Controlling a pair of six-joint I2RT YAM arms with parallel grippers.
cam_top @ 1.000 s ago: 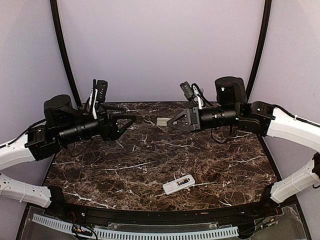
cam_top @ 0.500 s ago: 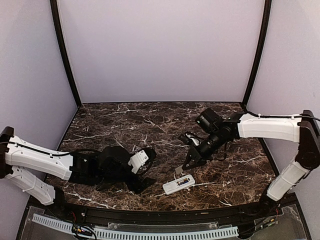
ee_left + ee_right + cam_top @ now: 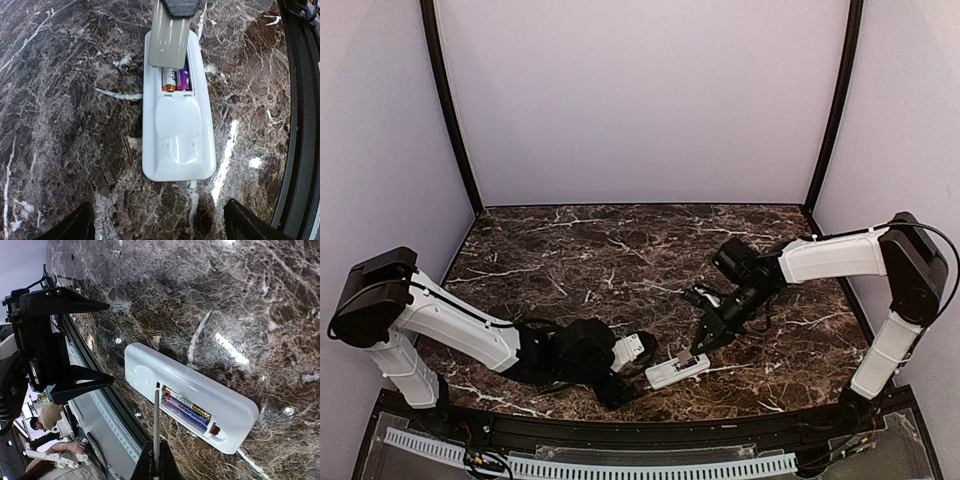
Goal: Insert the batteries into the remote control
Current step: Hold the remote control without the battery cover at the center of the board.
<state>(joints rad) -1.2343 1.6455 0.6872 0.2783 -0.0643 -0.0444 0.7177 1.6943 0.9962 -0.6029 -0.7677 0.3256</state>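
Note:
The white remote control (image 3: 677, 371) lies back-up near the table's front edge. Two batteries (image 3: 176, 79) sit side by side in its open slot, also seen in the right wrist view (image 3: 187, 407). My right gripper (image 3: 157, 465) is shut on the flat grey cover (image 3: 171, 40), which stands tilted with its lower end at the slot's edge (image 3: 156, 430). In the top view the right gripper (image 3: 705, 335) is just above the remote's right half. My left gripper (image 3: 165, 227) is open and empty, its fingers (image 3: 75, 382) low on the table just off the remote's (image 3: 177, 135) left end.
The dark marble table (image 3: 620, 270) ends in a black rail (image 3: 300, 125) right beside the remote, with a white perforated strip (image 3: 620, 468) beyond it. Both arms reach low over the front middle of the table.
Both arms have come down from a raised pose to the remote. The left gripper has moved right to the remote's end. The right gripper has lowered the cover to the slot's edge.

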